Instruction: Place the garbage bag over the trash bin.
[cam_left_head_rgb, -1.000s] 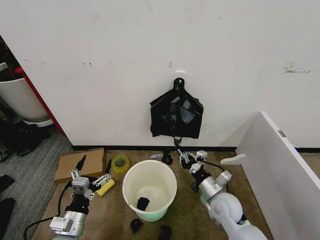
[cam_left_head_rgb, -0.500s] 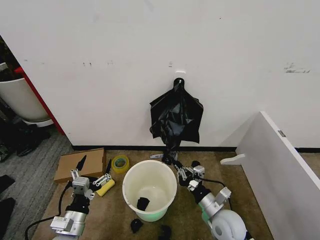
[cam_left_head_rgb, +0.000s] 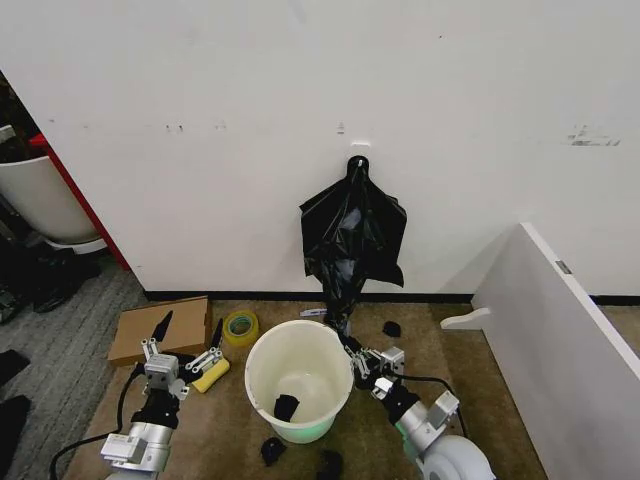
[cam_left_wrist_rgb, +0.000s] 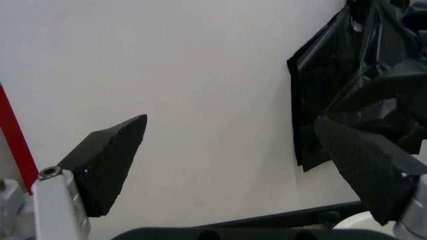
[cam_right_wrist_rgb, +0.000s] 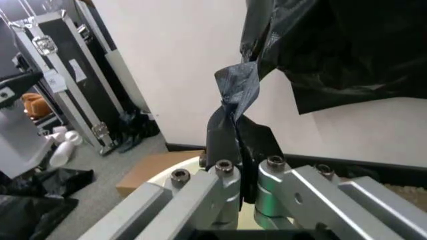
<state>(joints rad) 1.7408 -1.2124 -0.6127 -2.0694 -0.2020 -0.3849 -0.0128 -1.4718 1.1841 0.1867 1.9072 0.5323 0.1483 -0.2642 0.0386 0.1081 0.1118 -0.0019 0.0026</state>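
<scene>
The garbage bag (cam_left_head_rgb: 352, 235) hangs on the wall from a hook above the trash bin (cam_left_head_rgb: 299, 378), its glossy black plastic bunched at the top loop and drawn down into a narrow stretched tail that reaches the bin's far right rim. The right gripper (cam_left_head_rgb: 357, 352) sits just beside that rim, and its fingers are pressed together on the tail of the bag (the right wrist view shows a twisted strip of black plastic (cam_right_wrist_rgb: 233, 107) pinched between the two finger bases and rising toward the crumpled body of the bag). The trash bin stands upright on the brown floor, open mouth up, with a small black scrap (cam_left_head_rgb: 286, 406) lying inside at its bottom. The left gripper (cam_left_head_rgb: 183, 352) is held in the air to the left of the bin, its dark fingertips (cam_left_wrist_rgb: 110, 160) spread well apart and holding nothing. Also left of the bin lie a yellow tape roll (cam_left_head_rgb: 240, 326), a flat cardboard box (cam_left_head_rgb: 160, 328) and a yellow block (cam_left_head_rgb: 211, 375). More black scraps (cam_left_head_rgb: 272, 450) lie on the floor on the bin's near side.
</scene>
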